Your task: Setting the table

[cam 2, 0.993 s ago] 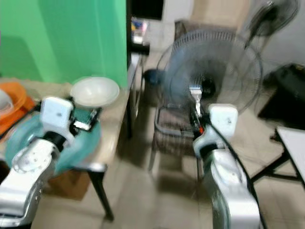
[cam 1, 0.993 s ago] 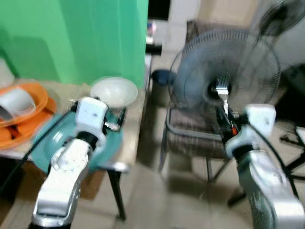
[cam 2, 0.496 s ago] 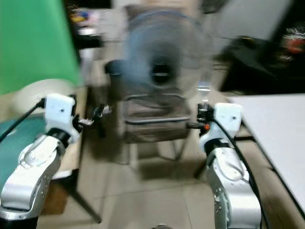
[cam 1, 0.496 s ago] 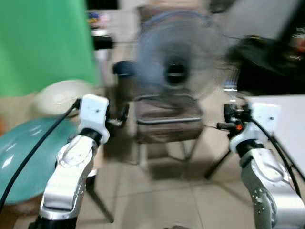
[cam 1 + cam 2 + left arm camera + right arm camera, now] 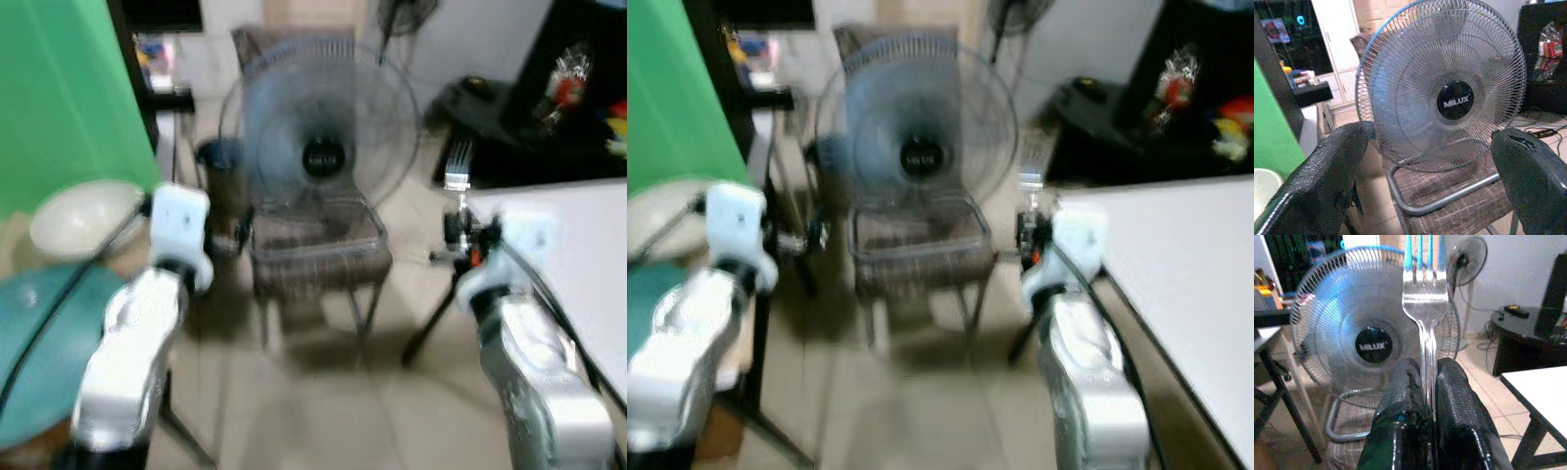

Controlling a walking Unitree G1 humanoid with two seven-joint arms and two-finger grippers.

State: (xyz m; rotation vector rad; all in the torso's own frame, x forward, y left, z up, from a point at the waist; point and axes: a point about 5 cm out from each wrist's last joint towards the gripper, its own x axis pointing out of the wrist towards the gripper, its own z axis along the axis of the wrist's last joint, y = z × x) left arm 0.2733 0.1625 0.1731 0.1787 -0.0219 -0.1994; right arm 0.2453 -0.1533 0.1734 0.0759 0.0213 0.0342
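Observation:
My right gripper (image 5: 460, 233) is shut on a silver fork (image 5: 1425, 293), which stands upright with its tines up, pinched by the handle between the two black fingers (image 5: 1405, 399). It hovers by the far left corner of a white table (image 5: 578, 245). My left gripper (image 5: 1425, 161) is open with nothing between its fingers (image 5: 1322, 181). It is raised beside the edge of a side table that carries a white bowl (image 5: 83, 215) and a teal plate (image 5: 39, 343).
A large standing fan (image 5: 323, 147) rests on a brown chair (image 5: 313, 250) straight ahead, between the two tables. A green sheet (image 5: 59, 88) hangs at the left. A second fan (image 5: 1466, 257) and a dark low table (image 5: 1528, 328) stand behind.
The camera has swung to the right: the side table with its orange dishes slid out to the left and the white table came in. The fork stays held upright.

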